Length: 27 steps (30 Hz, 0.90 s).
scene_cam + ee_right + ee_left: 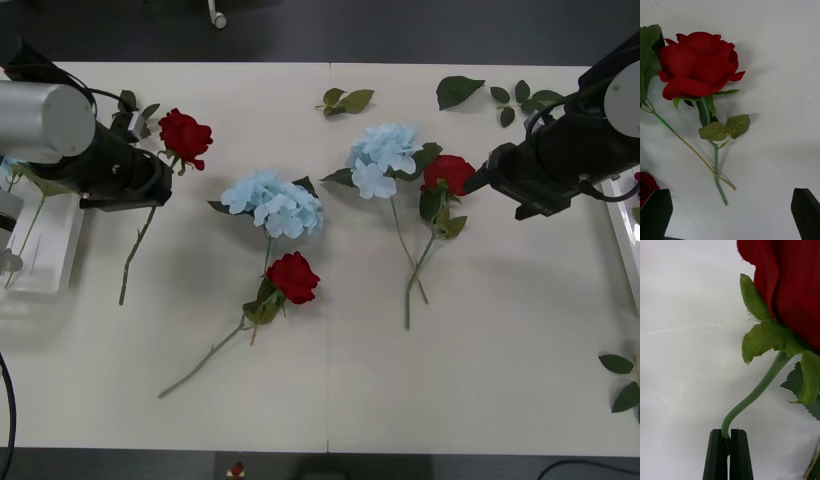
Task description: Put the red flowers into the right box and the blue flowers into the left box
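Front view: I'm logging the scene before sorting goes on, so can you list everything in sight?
red roses: three, deep red; far left, centre, right of centre.
blue flowers: two clusters, pale blue, mid-table.
loose leaves: several, green, far edge and right edge.
left box: one, white, left edge.
right box: one, white, right edge.
table: one, cream.
left gripper: black, shut on the far-left rose's stem.
right gripper: black, open above the right rose.
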{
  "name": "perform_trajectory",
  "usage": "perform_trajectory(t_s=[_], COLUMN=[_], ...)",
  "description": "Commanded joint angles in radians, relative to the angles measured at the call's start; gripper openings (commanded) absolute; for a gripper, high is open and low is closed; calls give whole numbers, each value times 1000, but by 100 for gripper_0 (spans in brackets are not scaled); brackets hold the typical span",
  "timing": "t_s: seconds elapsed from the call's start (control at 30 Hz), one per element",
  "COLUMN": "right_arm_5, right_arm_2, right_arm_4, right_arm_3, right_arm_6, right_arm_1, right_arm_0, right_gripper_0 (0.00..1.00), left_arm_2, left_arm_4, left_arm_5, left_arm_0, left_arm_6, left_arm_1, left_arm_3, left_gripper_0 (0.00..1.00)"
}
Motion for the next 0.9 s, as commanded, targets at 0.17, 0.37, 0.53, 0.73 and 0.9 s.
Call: perform_trajectory(t_s=[0.17, 0.37, 0.53, 0.73, 0.9], right_arm_5=[-18, -47, -70, -82, -120], right_arm_2=[-11, -11, -11, -11, -8], right_arm_4=[163, 264, 335, 381, 392], right_arm_3=[2, 11, 11, 32, 75], right_arm_6=[-99, -99, -93, -79, -56], right_arm_1=[123, 196, 236, 272, 296], right_arm_0=[15, 55, 88, 103, 103], right_gripper_0=[92, 92, 92, 92, 92], left_arm_2=[209, 241, 241, 226, 180], left_arm_4=[270, 571, 775, 1005, 1126], left_arm_5=[59, 78, 73, 64, 18], left_arm_0=[59, 59, 59, 59, 59], left_arm_6=[-310, -453, -458, -444, -415], left_arm_1=[-8, -11, -13, -13, -13], left_arm_3=[-157, -157, -156, -157, -157], left_gripper_0=[0, 0, 0, 0, 0])
